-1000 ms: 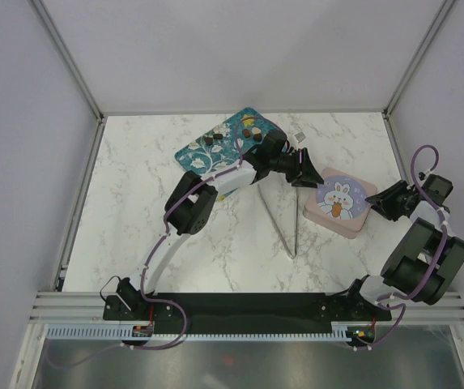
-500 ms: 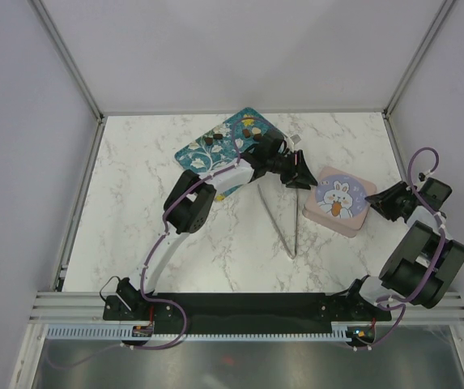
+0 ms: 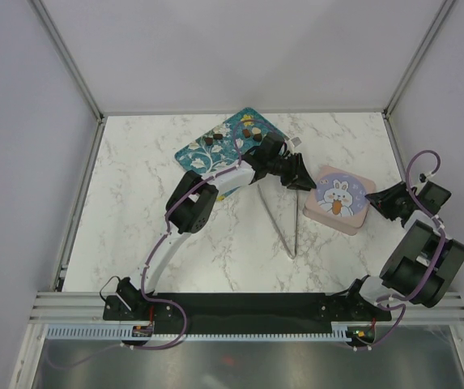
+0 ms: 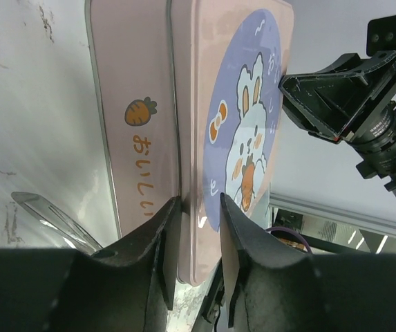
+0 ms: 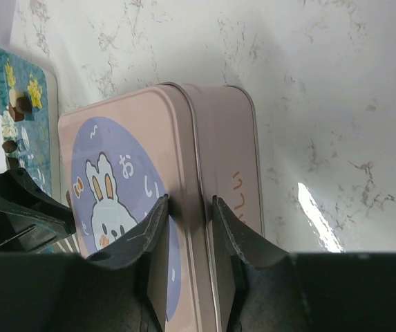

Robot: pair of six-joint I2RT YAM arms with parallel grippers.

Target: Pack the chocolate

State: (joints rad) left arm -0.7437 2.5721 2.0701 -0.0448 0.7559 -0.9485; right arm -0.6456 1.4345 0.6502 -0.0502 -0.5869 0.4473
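Observation:
Several small brown and cream chocolate pieces point(image 3: 209, 139) lie on a teal flowered tray point(image 3: 233, 154) at the back of the table; some of them point(image 5: 20, 104) also show in the right wrist view. A pink rabbit tin point(image 3: 338, 199) sits to the right of the tray with its lid on. My left gripper point(image 3: 304, 182) point(image 4: 199, 200) is shut on the lid's left rim, one finger on the lid top and one on the side. My right gripper point(image 3: 380, 204) point(image 5: 189, 200) grips the opposite rim of the tin point(image 5: 177, 138) the same way.
Metal tongs point(image 3: 284, 219) lie on the marble table to the left of the tin and between the arms; one of their tips point(image 4: 52, 218) shows beside the tin point(image 4: 142, 104) in the left wrist view. White walls and an aluminium frame enclose the table.
The left jaws have narrowed onto the tin's lid rim, and the left wrist has shifted slightly toward the tin. The right jaws have narrowed a little. The tin has barely moved.

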